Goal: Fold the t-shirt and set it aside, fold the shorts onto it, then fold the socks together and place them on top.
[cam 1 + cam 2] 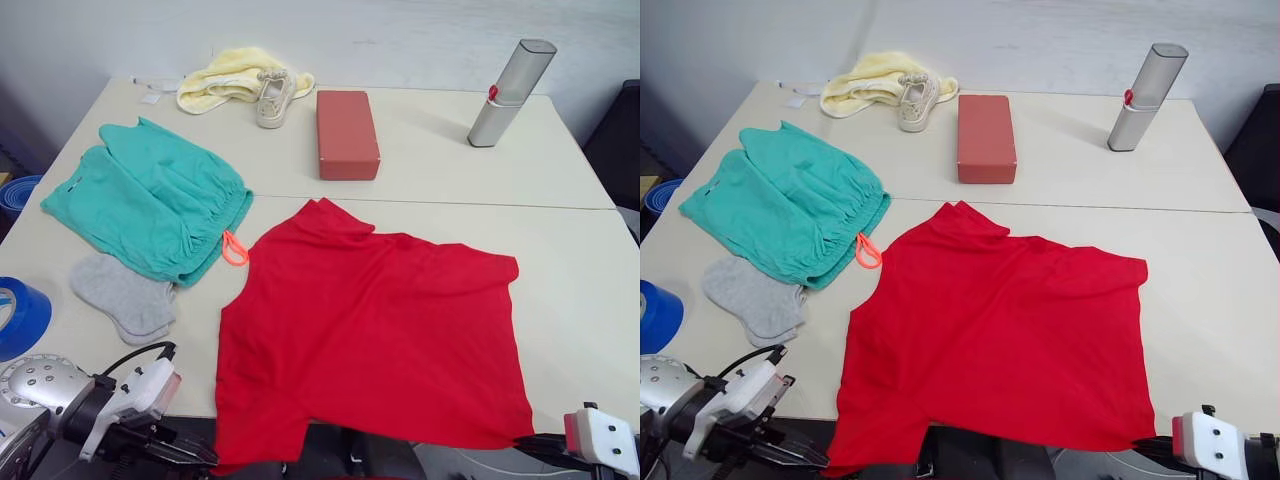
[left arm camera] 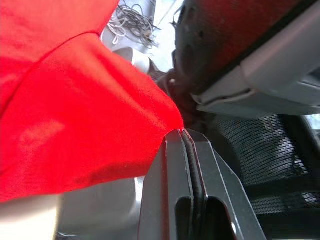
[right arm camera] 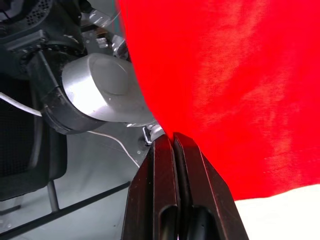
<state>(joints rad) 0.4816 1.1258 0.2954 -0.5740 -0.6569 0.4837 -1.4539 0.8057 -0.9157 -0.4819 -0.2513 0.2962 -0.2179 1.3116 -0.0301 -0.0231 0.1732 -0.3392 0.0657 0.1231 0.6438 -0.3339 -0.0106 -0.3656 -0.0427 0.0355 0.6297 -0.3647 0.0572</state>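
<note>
A bright red t-shirt (image 1: pixel 370 330) lies spread across the near half of a pale counter (image 1: pixel 580 270), its collar end pointing to the left and one side hanging over the near edge. The left gripper (image 2: pixel 183 134) has its two black fingers (image 2: pixel 172 165) pressed flat together on the near left corner of the t-shirt, a fold of red cloth pinched at their tips. The right gripper (image 3: pixel 173 137) does the same at the near right corner, its fingers (image 3: pixel 162 170) closed tight with the red hem caught between them.

To the left of the t-shirt sit the teal-green shorts (image 1: pixel 150 205), loosely bunched, with an orange drawstring loop (image 1: pixel 233 249) lying just beside the t-shirt's shoulder. The light grey socks (image 1: pixel 125 295) rest against the near edge of the shorts, close to the counter's left side.

Along the far side of the counter are a pale yellow cloth (image 1: pixel 230 78) with a small beige shoe (image 1: pixel 274 97) touching it, a reddish-brown block (image 1: pixel 347 134) beside them, and a tall silver case (image 1: pixel 511 92) standing tilted well to the right. A roll of blue tape (image 1: pixel 20 315) sits at the counter's near left edge.
</note>
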